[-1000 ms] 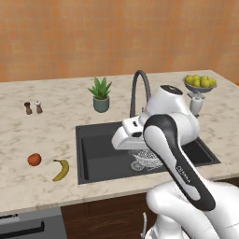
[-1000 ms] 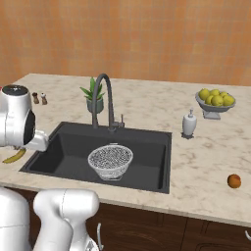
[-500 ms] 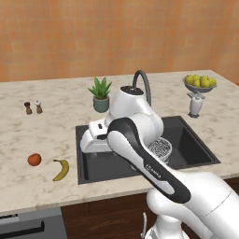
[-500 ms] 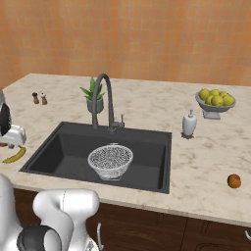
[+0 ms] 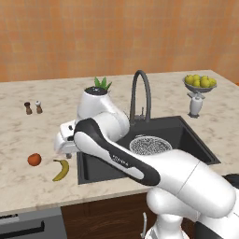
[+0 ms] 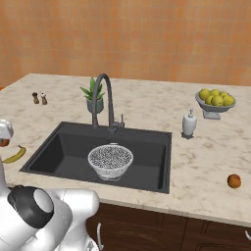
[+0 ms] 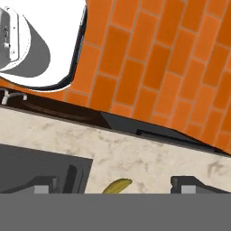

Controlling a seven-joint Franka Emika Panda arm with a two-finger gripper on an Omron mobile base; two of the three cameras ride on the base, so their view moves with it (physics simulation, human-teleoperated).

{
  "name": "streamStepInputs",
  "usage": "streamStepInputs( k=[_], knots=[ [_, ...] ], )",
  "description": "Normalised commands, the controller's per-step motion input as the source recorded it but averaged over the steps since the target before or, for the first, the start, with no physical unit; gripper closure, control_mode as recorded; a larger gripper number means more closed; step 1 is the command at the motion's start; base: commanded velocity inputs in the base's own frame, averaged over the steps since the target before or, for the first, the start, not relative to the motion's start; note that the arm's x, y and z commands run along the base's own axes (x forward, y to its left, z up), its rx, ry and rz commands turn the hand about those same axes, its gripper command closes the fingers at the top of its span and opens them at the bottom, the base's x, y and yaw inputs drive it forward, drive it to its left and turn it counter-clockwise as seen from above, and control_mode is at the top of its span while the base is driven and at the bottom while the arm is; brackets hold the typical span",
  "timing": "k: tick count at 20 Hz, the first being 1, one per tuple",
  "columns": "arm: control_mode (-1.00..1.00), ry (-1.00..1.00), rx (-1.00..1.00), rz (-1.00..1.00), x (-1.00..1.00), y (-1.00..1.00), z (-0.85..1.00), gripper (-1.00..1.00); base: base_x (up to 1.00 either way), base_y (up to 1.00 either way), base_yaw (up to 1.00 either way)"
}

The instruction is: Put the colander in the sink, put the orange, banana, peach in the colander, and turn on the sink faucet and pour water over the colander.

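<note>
Pincer (image 7: 115, 185) hung w/ jaws apart; banana (image 7: 116, 186) lay below tips, could roll off counter (image 7: 149, 160) if nudged.

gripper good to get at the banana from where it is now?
Probably yes. The gripper hangs open beside the banana, which lies alone on the counter left of the sink. The small orange-red fruit sits apart, so nothing looks in the way.

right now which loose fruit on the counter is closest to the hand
The banana, lying on the counter left of the sink, right below the open hand. The round orange-red fruit sits further left, and another round one lies right of the sink.
</note>
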Motion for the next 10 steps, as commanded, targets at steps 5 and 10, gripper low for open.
streamStepInputs(
  k=[5,10],
  knots=[
    [-1.00,0.00,-0.10,0.00,0.20,0.25,-0.33,-1.00,0.00,0.00,0.00],
    [-1.00,0.00,-0.08,0.00,0.14,0.27,-0.28,-1.00,0.00,0.00,0.00]
  ],
)
